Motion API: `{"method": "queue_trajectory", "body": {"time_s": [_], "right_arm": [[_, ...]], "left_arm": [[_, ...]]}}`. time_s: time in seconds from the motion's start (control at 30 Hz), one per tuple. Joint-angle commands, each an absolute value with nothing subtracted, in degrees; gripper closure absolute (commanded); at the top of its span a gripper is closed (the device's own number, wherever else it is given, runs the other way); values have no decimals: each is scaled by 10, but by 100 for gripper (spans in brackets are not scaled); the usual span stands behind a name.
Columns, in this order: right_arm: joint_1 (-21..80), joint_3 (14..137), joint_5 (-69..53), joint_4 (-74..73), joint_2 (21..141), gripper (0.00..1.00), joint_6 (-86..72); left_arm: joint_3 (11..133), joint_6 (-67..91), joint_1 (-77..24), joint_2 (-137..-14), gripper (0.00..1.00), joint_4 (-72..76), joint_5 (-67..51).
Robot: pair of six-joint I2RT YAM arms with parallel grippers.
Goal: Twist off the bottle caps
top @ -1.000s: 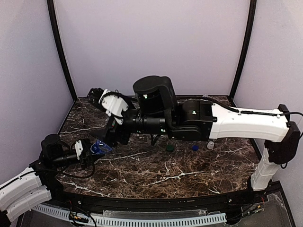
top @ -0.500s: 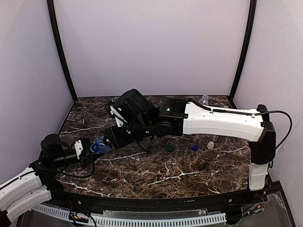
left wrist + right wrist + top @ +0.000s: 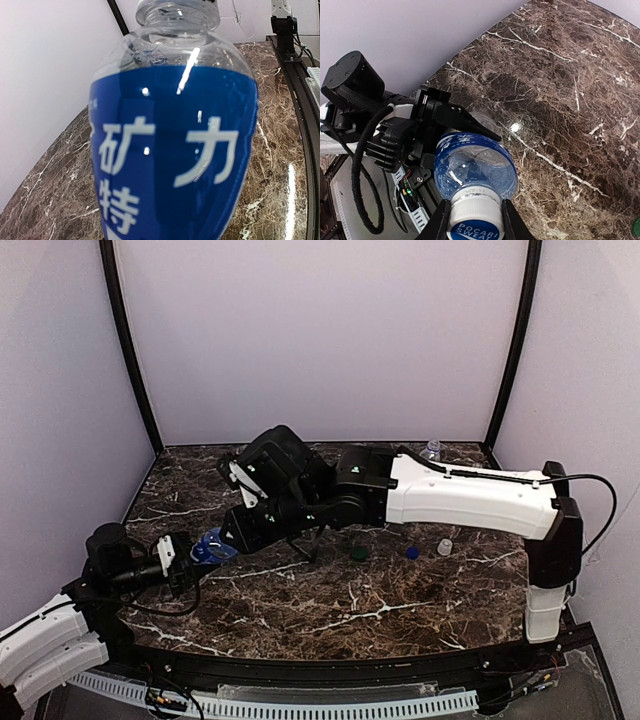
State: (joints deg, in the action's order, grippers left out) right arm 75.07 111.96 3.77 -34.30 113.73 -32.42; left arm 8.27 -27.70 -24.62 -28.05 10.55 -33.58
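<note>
- My right gripper (image 3: pixel 472 220) is pinched on the cap (image 3: pixel 472 226) of the blue-labelled bottle (image 3: pixel 475 167). One finger presses each side of the cap's white skirt, and its printed blue top faces my wrist camera.
- My left gripper (image 3: pixel 195 558) is clamped on that bottle's body, just below and to the left of my right gripper. One black finger lies along the bottle's side in the right wrist view. The left wrist view shows the blue label (image 3: pixel 170 160) and the clear neck above it, with none of that gripper's fingers.
- The bottle sits between my two grippers, tilted so its neck points up toward the right one.
- Already done, as I judge it: three caps lie loose on the table (image 3: pixel 350 615), well off to the right of my right gripper and on the near side of my right forearm (image 3: pixel 470 500). They are the green cap (image 3: pixel 358 553), the blue cap (image 3: pixel 412 552) and the pale cap (image 3: pixel 445 547).
- The far bottle (image 3: pixel 431 450) stands well beyond that forearm by the back wall. It is too small for me to tell whether its neck is bare, and I cannot see the other bottles.
- Left to do: this cap is seated on its neck and not yet off. It looks like the last one, so I judge the task close to finished, with one twist-off remaining.
</note>
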Motion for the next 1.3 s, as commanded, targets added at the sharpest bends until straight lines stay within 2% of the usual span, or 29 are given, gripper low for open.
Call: {"method": "queue_trajectory", "body": {"time_s": [0.0,0.13,0.23,0.47,0.6,0.77,1.0,1.2,1.23,1.27], "right_arm": [[762,1111,-31,-302,1120,100,-144],[797,1051,-101,-270,1094,100,120],[816,996,-103,-262,1077,100,295],[849,975,96,-268,1089,100,644],[854,897,227,-131,1083,100,866],[854,826,211,60,1056,100,1097],[853,808,187,152,1057,100,1243],[853,802,178,138,1040,100,1237],[853,798,178,141,1040,95,1229],[853,795,177,146,1039,82,1216]], "left_arm": [[85,-273,-243,-278,73,107,-352],[85,-272,-243,-277,74,102,-374],[85,-274,-243,-275,74,98,-385],[87,-277,-242,-273,74,89,-405],[87,-279,-241,-273,74,87,-409],[87,-282,-241,-271,74,84,-415],[87,-286,-241,-268,75,79,-422],[86,-287,-241,-267,75,78,-424],[86,-287,-241,-267,75,78,-424],[87,-287,-241,-267,75,78,-423]]}}
